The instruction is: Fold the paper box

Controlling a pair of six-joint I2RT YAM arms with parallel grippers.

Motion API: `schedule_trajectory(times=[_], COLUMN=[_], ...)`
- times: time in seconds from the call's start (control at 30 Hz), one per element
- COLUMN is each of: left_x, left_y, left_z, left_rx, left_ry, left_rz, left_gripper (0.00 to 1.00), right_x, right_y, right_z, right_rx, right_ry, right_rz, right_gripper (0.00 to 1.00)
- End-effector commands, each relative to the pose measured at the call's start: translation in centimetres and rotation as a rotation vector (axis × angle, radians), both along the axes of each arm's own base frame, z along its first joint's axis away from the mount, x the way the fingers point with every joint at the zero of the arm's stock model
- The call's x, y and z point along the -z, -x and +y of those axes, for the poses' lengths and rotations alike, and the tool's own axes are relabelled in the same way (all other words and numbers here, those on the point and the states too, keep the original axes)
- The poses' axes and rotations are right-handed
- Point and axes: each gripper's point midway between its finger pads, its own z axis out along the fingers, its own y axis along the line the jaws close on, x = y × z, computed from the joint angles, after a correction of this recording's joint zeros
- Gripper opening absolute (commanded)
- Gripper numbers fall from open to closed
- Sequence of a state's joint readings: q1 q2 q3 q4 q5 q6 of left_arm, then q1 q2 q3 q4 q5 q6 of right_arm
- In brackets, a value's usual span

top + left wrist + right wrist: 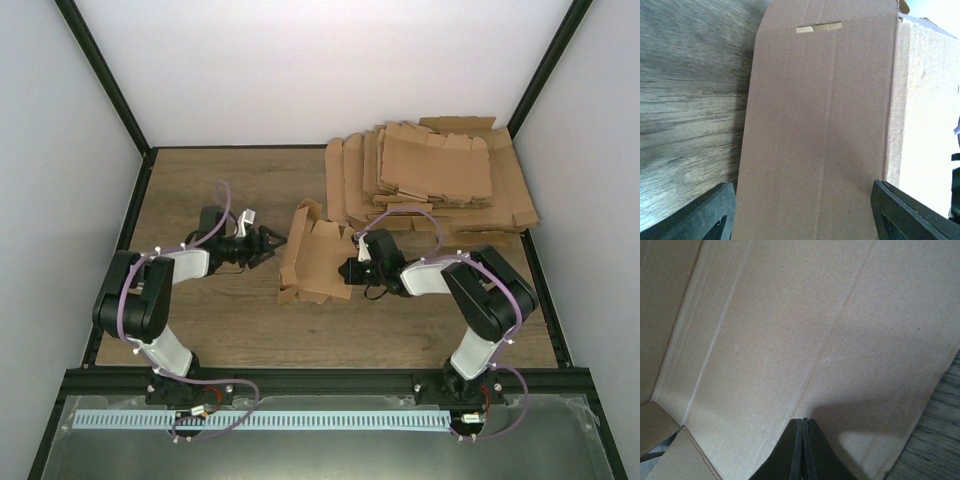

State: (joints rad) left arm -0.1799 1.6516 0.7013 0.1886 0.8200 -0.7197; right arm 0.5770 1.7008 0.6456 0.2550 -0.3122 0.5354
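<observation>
The paper box [312, 250] — a partly folded brown cardboard piece with its left wall raised — is seen at the middle of the worktop [230, 320]. The left tool [272, 243] is spread wide just left of that wall, with nothing gripped. The right tool [352, 270] is closed tight at the box's right edge — over its inner panel. A pile of flat cardboard blanks [430, 175] is spread at the far right.

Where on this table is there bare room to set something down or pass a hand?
Bare table: far left, between the left arm and the back wall; also the near strip in front of the paper box. Crowded: far right corner under the pile of blanks, and mid-table, where left gripper and right gripper flank the box.
</observation>
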Motion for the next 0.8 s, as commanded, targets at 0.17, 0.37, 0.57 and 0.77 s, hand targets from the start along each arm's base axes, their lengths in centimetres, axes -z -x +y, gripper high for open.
schedule_trajectory(times=[0.17, 0.37, 0.57, 0.77], left_x=[-3.6, -3.7, -2.4, -1.8], left_y=[-0.3, -0.1, -0.1, 0.0], left_z=[-1.1, -1.3, -1.2, -0.9], left_rx=[0.071, 0.090, 0.093, 0.100], left_ry=[0.039, 0.056, 0.027, -0.007], left_rz=[-0.130, -0.139, -0.110, -0.097], left_gripper=[0.81, 0.81, 0.76, 0.76], right_x=[2.6, 2.6, 2.6, 1.6], right_y=[1.5, 1.4, 1.4, 0.9], right_z=[-1.2, -1.1, -1.1, -0.9], right_rx=[-0.004, -0.007, -0.009, -0.027], right_ry=[0.069, 0.068, 0.070, 0.076], right_rz=[0.091, 0.091, 0.091, 0.049], right_gripper=[0.01, 0.01, 0.01, 0.01])
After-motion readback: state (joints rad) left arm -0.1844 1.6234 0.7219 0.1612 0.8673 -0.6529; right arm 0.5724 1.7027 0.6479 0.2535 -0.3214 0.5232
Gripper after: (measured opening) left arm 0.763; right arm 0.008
